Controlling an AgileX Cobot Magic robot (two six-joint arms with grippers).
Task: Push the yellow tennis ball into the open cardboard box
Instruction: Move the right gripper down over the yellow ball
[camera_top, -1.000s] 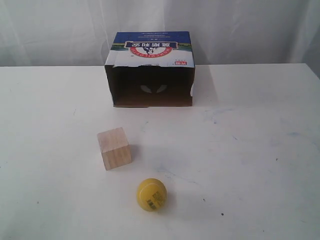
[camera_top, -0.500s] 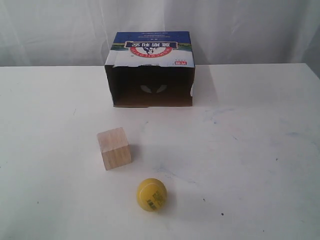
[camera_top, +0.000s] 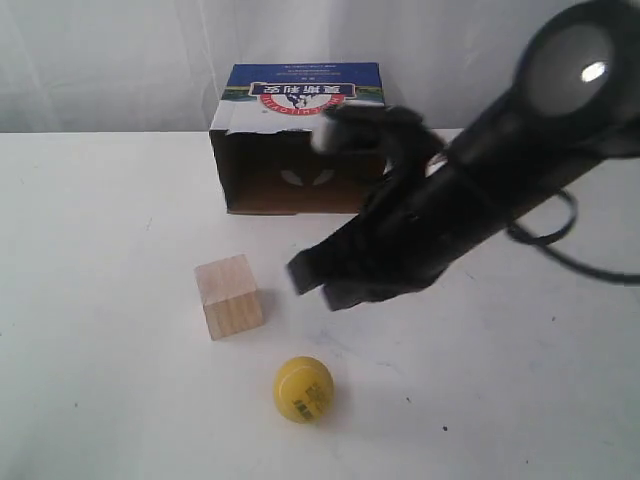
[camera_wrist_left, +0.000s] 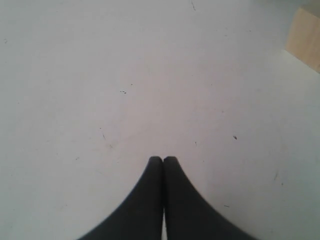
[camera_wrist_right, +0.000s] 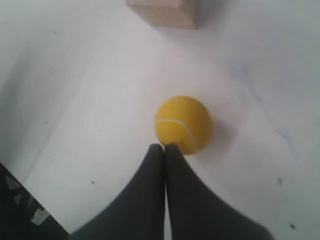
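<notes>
The yellow tennis ball (camera_top: 303, 389) rests on the white table near the front, its barcode sticker facing the camera. The open cardboard box (camera_top: 298, 84) stands at the back, dark opening toward the ball; the black right arm hides the opening's right part. My right gripper (camera_top: 318, 285) hangs shut above the table between box and ball, right of the wooden cube. In the right wrist view its shut tips (camera_wrist_right: 164, 147) sit just short of the ball (camera_wrist_right: 183, 124). My left gripper (camera_wrist_left: 163, 159) is shut over bare table and is out of the exterior view.
A pale wooden cube (camera_top: 229, 296) stands left of the line from ball to box; it also shows as the cube (camera_wrist_right: 162, 12) and the cube (camera_wrist_left: 306, 37). The white table (camera_top: 110, 400) spreads to both sides, with a white curtain behind.
The right arm has swung in from the right and now reaches over the middle of the table. Ball, cube and box have not moved.
</notes>
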